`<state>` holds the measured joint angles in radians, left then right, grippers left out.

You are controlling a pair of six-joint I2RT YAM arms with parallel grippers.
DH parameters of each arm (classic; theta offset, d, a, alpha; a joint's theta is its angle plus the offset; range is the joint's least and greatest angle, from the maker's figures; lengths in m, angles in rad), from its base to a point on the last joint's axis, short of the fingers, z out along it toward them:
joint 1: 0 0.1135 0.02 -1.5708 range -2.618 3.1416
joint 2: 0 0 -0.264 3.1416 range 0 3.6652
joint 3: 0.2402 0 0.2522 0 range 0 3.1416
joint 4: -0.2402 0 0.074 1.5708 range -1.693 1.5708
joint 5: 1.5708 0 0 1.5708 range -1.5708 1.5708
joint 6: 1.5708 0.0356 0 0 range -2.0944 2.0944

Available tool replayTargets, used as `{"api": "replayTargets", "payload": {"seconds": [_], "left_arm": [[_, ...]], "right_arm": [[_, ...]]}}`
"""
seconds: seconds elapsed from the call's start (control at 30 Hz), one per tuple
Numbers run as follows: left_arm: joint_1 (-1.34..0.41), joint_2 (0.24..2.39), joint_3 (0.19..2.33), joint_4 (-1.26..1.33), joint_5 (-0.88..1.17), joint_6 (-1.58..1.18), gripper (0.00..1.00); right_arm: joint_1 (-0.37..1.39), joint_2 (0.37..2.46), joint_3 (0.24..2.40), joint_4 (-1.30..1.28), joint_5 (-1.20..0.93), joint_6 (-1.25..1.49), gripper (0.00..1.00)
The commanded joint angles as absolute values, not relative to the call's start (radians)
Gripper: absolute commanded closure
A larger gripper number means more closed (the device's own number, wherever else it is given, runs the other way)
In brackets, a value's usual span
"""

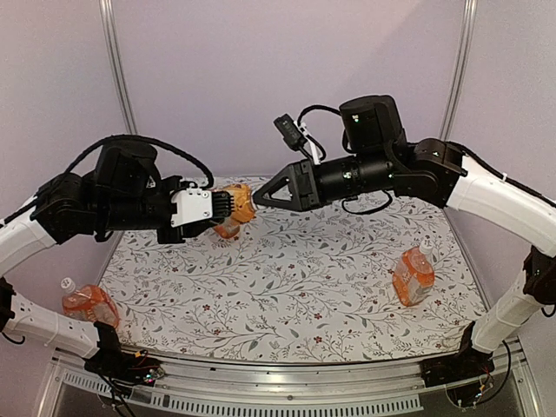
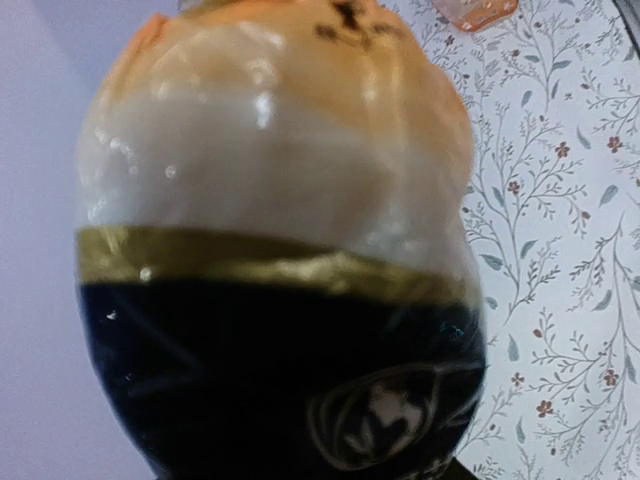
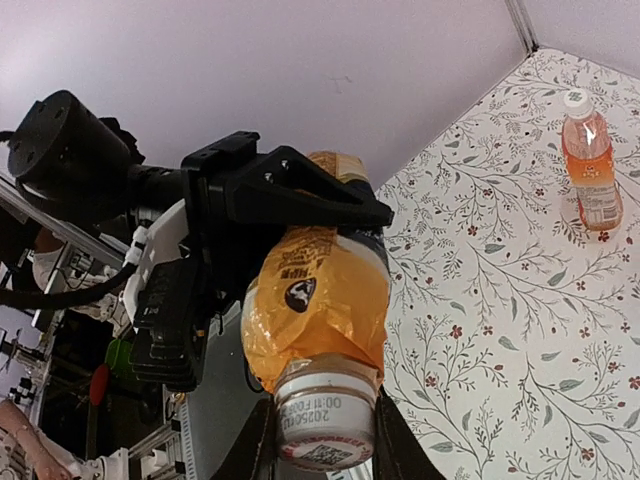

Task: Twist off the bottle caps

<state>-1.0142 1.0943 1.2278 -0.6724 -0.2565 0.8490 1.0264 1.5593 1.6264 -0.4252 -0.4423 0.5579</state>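
My right gripper (image 3: 325, 445) pinches both fingers onto the white cap (image 3: 322, 412) of the dark-labelled bottle (image 3: 318, 300). My left gripper (image 1: 217, 207) clamps that bottle sideways in mid-air just left of the table's centre. Unscrewing is in hand, I judge: next comes a wrist twist against a firm left hold, while a squat bottle (image 1: 413, 275) waits, capped, at right.

Glossy crinkled plastic film on the bottle (image 3: 315, 290); matt printed table cover (image 1: 295, 287)

Arms raised inward, left gripper (image 1: 229, 205) clamped, right gripper (image 3: 325, 436) facing it, also clamped
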Motion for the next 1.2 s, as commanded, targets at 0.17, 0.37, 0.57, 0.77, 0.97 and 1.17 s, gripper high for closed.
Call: {"api": "replayTargets", "payload": {"seconds": [0.17,0.37,0.57,0.77,0.97,1.17], "left_arm": [[-1.033,1.129,1.411,-1.081,0.275,0.656,0.76],[-1.032,1.138,1.427,-1.113,0.316,0.670,0.76],[-1.032,1.144,1.429,-1.124,0.333,0.677,0.76],[-1.032,1.138,1.423,-1.109,0.300,0.672,0.76],[-1.032,1.119,1.371,-1.008,0.155,0.660,0.76],[-1.033,1.094,1.273,-0.754,-0.155,0.720,0.76]], "right_arm": [[1.319,1.502,1.717,-0.745,-0.133,-0.263,1.00],[1.408,1.502,1.734,-0.844,0.123,-0.580,1.00],[1.426,1.528,1.752,-0.850,0.205,-0.744,1.00],[1.427,1.530,1.727,-0.770,0.236,-0.736,0.79],[1.422,1.458,1.672,-0.602,0.314,-0.559,0.01],[1.269,1.394,1.670,-0.547,0.115,-0.146,0.01]]}}
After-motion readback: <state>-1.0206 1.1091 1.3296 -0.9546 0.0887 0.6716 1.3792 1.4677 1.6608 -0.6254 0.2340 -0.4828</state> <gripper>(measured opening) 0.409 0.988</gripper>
